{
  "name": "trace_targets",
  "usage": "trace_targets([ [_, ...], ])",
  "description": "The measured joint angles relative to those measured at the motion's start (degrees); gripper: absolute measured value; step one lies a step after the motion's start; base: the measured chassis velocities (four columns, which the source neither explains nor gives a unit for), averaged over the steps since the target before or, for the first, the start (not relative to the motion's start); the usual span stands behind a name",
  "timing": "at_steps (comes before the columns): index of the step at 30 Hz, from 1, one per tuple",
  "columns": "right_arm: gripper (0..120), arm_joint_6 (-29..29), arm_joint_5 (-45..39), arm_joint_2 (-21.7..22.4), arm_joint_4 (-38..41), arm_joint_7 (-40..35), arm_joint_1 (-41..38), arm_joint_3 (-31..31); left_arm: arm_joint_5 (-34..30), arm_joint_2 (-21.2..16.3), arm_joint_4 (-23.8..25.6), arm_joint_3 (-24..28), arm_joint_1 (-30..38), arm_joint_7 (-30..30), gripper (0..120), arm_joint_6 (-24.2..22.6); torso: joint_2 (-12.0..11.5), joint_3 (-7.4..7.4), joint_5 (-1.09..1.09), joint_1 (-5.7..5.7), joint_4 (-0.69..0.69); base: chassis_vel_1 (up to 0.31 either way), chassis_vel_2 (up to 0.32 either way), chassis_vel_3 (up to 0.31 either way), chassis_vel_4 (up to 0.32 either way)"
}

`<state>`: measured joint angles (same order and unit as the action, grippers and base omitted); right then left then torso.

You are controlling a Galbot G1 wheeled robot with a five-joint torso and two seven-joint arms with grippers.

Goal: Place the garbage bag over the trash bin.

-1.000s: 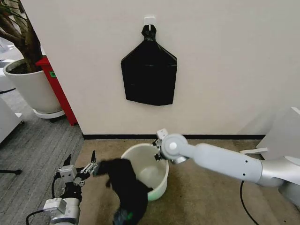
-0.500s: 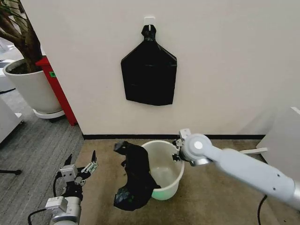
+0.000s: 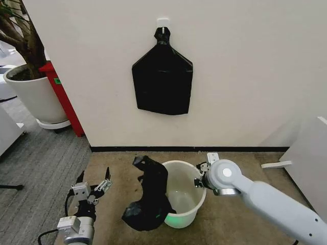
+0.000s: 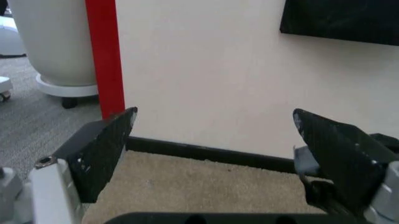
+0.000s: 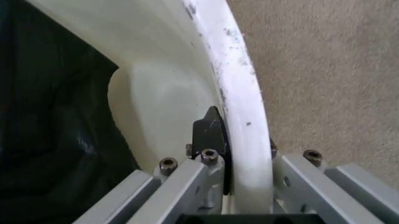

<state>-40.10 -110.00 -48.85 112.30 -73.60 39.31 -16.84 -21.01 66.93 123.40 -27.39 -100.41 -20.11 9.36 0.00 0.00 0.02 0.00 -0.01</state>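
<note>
Where rim swallows end effector: fingertips.

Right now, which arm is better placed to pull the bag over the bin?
Probably the left. The left gripper is open and free, beside the garbage bag draped over the trash bin's left rim. The right gripper is clamped on the opposite rim.

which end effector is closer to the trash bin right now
Right. The right end effector is clamped on the rim of the trash bin, on the bin's right side. The left end effector hangs open above the carpet, apart from the bin, to its left.
</note>
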Motion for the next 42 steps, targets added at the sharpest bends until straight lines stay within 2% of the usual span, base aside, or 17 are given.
trace_targets([
  [2,0,0.0,0.6,-0.2,0.0,0.2,0.6,0.3,0.0,0.0,0.1,0.1,0.0,0.0,99,-0.1,0.0,0.00,-0.02,0.00,0.03,0.000,0.000,0.000,0.000],
  [6,0,0.0,3.4,-1.2,0.1,1.2,3.9,1.5,0.2,-0.1,0.5,0.2,-0.4,0.0,99,-0.2,0.0,-0.01,-0.04,0.00,-0.01,0.000,0.000,0.000,0.000],
  [17,0,-1.5,5.6,-1.8,0.4,1.7,7.0,3.4,0.4,-0.6,0.8,0.8,-0.5,0.0,99,-0.1,0.0,0.00,-0.01,0.00,0.01,0.000,0.000,0.000,0.000],
  [25,28,-1.7,4.8,-1.1,2.3,0.8,5.5,6.5,0.0,-1.2,0.9,0.9,-0.6,0.2,99,-0.1,0.0,0.00,-0.02,0.00,0.01,0.000,0.000,0.000,0.000],
  [28,39,-1.7,4.2,-1.4,3.7,0.3,3.6,8.6,-2.1,-1.6,1.2,1.4,-1.0,1.3,99,0.0,0.0,0.01,-0.04,0.00,0.02,0.000,0.000,0.000,0.000],
  [30,48,-1.7,5.7,-2.9,5.7,0.5,3.0,11.5,-6.7,-2.8,1.7,2.0,-0.8,3.6,99,-0.1,0.0,0.00,-0.02,0.00,0.02,0.000,0.000,0.000,0.000],
  [31,48,-1.7,5.7,-2.9,5.7,0.5,3.0,11.5,-6.7,-2.8,1.7,2.0,-0.8,3.6,99,-0.1,0.0,0.00,-0.02,0.00,0.02,0.000,0.000,0.000,0.000],
  [33,54,-1.7,11.5,-4.6,8.7,2.0,2.8,13.2,-11.0,-4.3,1.8,3.0,0.0,5.3,99,-0.6,0.0,0.00,-0.03,0.00,0.03,0.000,0.000,0.000,0.000],
  [34,61,-1.8,17.8,-6.0,12.4,5.4,3.1,14.0,-14.9,-6.0,1.9,4.2,1.0,6.3,99,-1.6,0.0,0.01,-0.05,0.00,0.03,0.000,0.000,0.000,0.000],
  [35,63,-1.8,19.5,-6.5,14.0,6.7,3.3,14.2,-16.7,-6.7,2.0,4.7,1.5,6.4,99,-2.3,0.0,0.00,-0.03,0.00,0.02,0.000,0.000,0.000,0.000],
  [37,73,-1.9,22.6,-7.3,18.2,9.8,3.5,13.3,-22.3,-9.7,1.9,6.4,3.8,6.0,99,-4.8,0.0,0.00,-0.06,0.00,0.01,0.000,0.000,0.000,0.000],
  [39,77,-1.9,23.5,-7.3,18.7,10.8,3.5,12.8,-23.3,-10.5,1.8,6.8,4.4,5.7,99,-5.5,0.0,0.00,-0.05,0.00,0.02,0.000,0.000,0.000,0.000],
  [40,81,-1.9,25.6,-7.0,19.2,13.0,3.5,12.0,-25.3,-12.1,1.4,7.4,5.7,4.9,99,-6.6,0.0,0.00,-0.04,0.00,0.00,0.000,0.000,0.000,0.000],
  [41,87,-1.9,28.0,-6.3,19.4,15.5,3.4,11.3,-27.1,-13.7,1.1,8.0,6.8,3.9,99,-7.5,0.0,0.00,-0.04,0.00,0.01,0.000,0.000,0.000,0.000],
  [42,98,-1.9,29.9,-6.0,19.4,17.8,2.7,10.8,-32.2,-16.7,0.4,9.2,9.1,1.5,99,-10.6,0.0,0.00,-0.03,0.00,0.00,0.000,0.000,0.000,0.000],
])
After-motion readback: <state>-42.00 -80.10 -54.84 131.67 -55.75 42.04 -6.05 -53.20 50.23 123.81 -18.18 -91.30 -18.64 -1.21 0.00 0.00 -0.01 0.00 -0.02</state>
